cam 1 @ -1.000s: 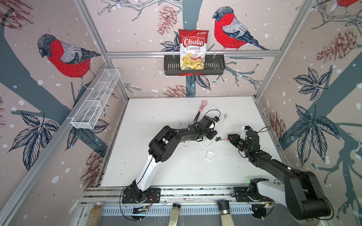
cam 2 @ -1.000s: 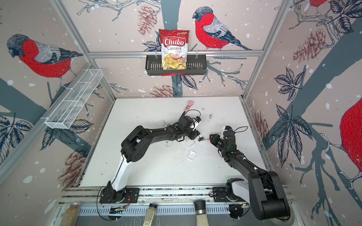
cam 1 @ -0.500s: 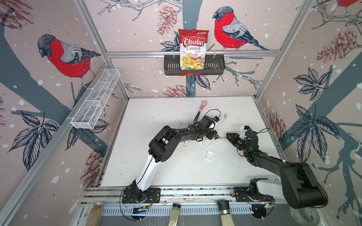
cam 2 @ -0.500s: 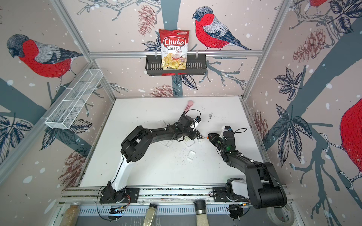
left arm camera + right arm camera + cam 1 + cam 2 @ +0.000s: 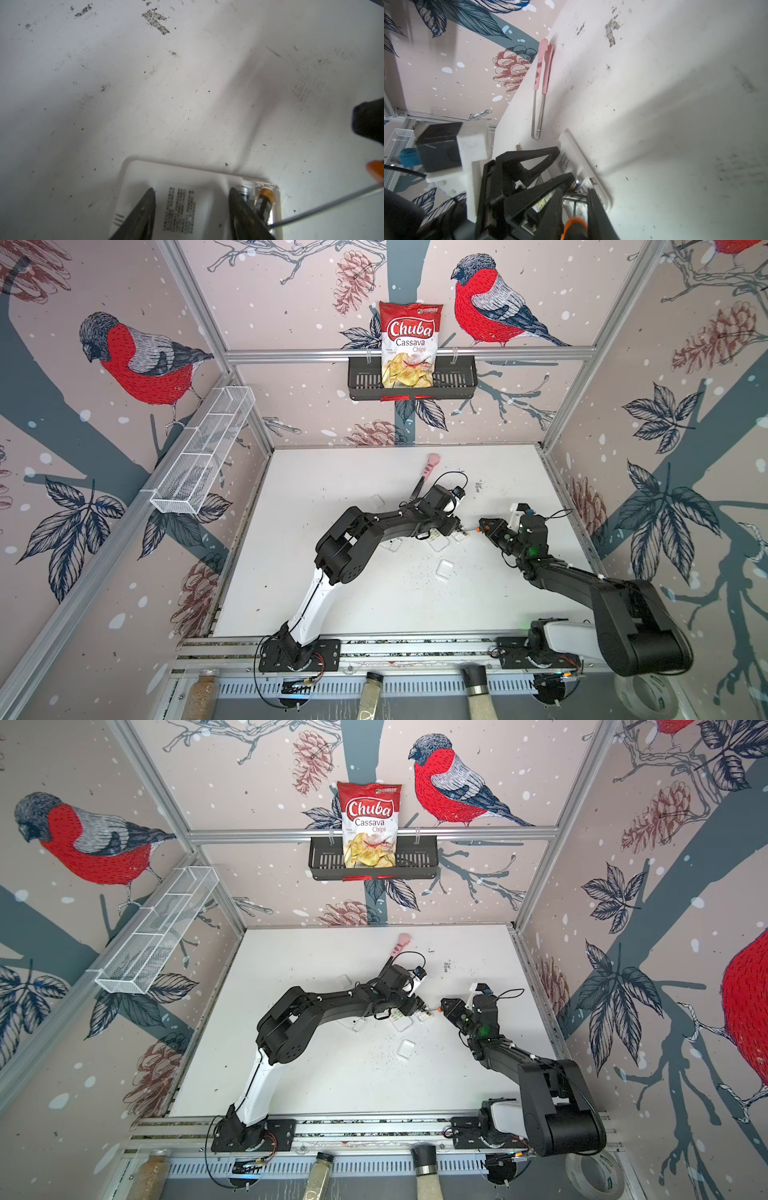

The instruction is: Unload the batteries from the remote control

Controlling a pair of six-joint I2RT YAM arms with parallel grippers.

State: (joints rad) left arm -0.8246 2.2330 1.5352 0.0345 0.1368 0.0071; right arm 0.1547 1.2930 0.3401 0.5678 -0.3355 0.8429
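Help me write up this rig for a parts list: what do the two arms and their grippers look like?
Both the left arm and right arm are black with one white link near the base. Black cables loop at each wrist beside a white camera mount. The left gripper and right gripper have slim black tapering fingers.

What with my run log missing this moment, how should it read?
left hand: open, on white plastic remote; right hand: shut on orange-handled screwdriver, tip at compartment; slim dark batteries: inside
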